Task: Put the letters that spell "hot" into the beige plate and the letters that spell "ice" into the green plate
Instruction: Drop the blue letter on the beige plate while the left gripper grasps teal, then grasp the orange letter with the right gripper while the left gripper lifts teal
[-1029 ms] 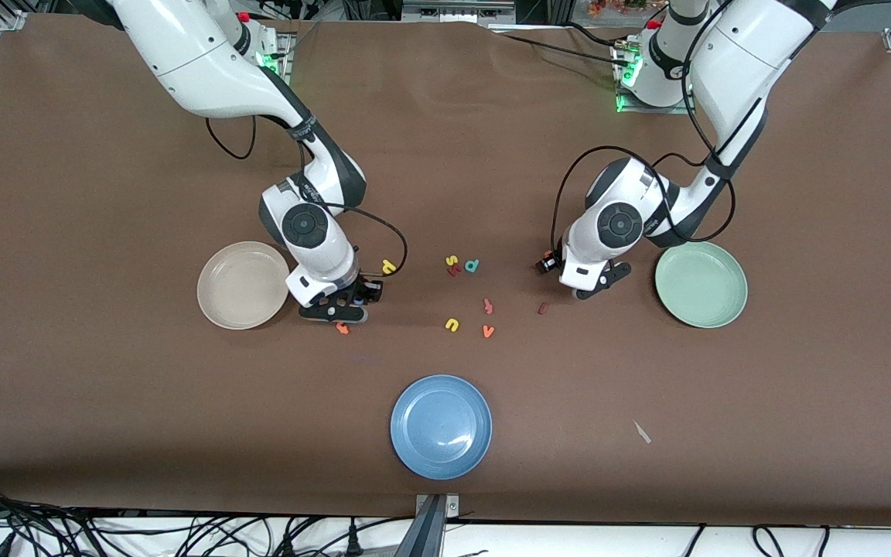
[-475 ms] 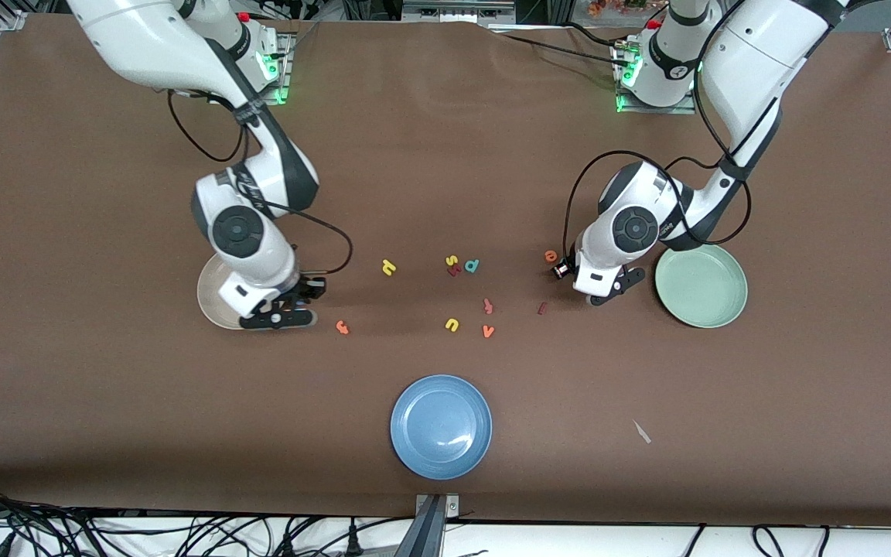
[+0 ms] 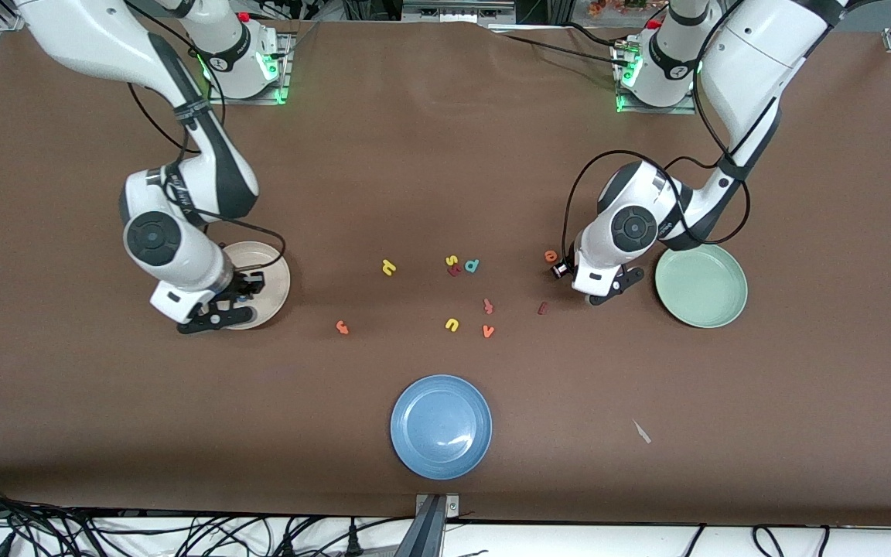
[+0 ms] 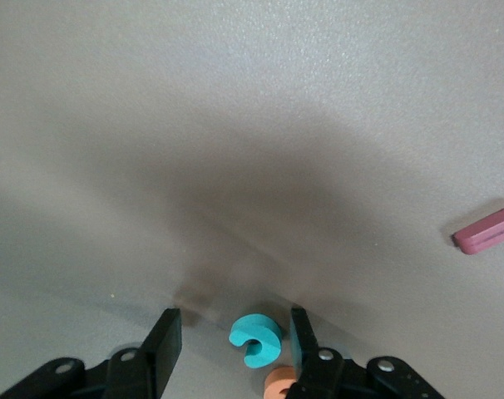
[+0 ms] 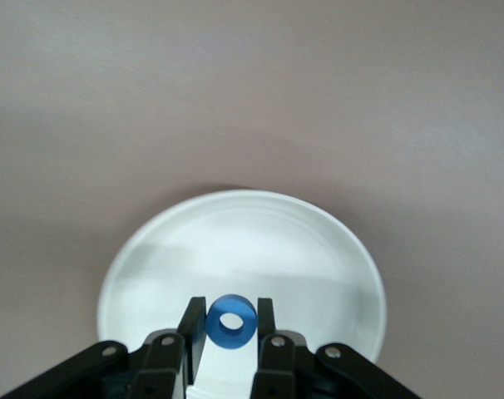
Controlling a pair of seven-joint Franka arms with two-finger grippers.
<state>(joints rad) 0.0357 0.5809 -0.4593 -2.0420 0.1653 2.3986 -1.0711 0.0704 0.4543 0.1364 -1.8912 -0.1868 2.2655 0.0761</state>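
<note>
Fingers of our right hand pinch the blue ring-shaped foam o, and we hold it up over the round cream-beige shallow plate, which sits directly under that hand at the right arm's end of the brown bench.

Our left hand hangs low over the bench just beside the round pale mint-green shallow plate. Its fingers stand apart with nothing gripped; the small teal foam c lies on the bench between them, close to one finger, and the orange foam e lies just next to the hand, touching neither finger as far as we can see. The dark red bar-shaped foam i lies near this hand too, a little toward the middle of the bench.

Between our two hands the loose letters are scattered. The yellow foam h and the orange foam t lie apart from each other, closer to the right hand than to the left. The yellow s, a dark red letter touching it, and the teal d form a small cluster at the middle. Nearby lie the salmon-red t-like letter, the yellow u and the orange v. The round blue plate sits well apart from both hands.
</note>
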